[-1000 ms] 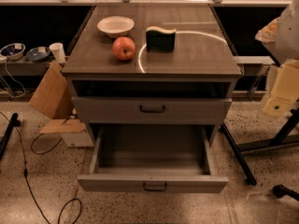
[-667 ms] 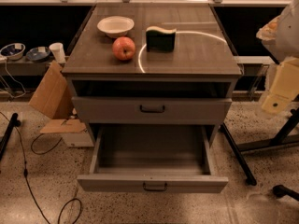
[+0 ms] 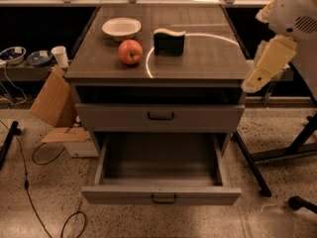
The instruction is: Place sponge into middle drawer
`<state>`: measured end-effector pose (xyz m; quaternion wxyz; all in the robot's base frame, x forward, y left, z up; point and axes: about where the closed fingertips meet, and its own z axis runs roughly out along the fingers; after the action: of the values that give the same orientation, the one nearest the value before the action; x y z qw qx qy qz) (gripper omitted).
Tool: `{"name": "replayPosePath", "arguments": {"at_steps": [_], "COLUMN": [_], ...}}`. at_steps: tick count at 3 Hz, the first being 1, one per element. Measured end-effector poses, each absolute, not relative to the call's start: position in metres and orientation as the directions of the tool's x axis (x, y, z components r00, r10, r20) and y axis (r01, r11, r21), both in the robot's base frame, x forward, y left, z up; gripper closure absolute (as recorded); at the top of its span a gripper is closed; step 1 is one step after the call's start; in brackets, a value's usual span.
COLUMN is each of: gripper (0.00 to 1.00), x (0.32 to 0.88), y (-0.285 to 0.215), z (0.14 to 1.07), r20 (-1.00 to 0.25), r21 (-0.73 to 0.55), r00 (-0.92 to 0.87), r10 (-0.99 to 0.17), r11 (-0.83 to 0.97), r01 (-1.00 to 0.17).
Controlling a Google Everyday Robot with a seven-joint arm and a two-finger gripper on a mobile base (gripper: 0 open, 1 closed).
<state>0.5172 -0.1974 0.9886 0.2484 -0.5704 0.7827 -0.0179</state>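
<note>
The sponge, dark green with a pale yellow wavy top layer, stands on the cabinet top, right of centre. The middle drawer is pulled out towards me, and its inside shows nothing in it. Its small dark handle is centred on the front. My gripper, the cream end of the arm, hangs off the cabinet's right side well above top height. It is well right of the sponge and not touching it.
A red apple and a white bowl sit on the top left of the sponge. The grey drawer front above is closed. A cardboard box, cables and a cup are at the left. Black stand legs are at the right.
My arm and gripper have moved left, closer to the cabinet's right edge. The sponge, the apple, the bowl and the drawers have not moved.
</note>
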Motion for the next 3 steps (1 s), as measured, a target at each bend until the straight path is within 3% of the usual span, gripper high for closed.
{"name": "replayPosePath", "arguments": {"at_steps": [2,3], "gripper": [0.0,0.0], "x": [0.588,0.653], "y": [-0.162,-0.098], "z": [0.989,0.983], "r20": [-0.488,-0.538], "r21": [-0.324,-0.318], "r00": [-0.213,-0.192], "r10": [-0.847,-0.821], "r11": [0.402,0.409], "r01": [-0.857,-0.855]}}
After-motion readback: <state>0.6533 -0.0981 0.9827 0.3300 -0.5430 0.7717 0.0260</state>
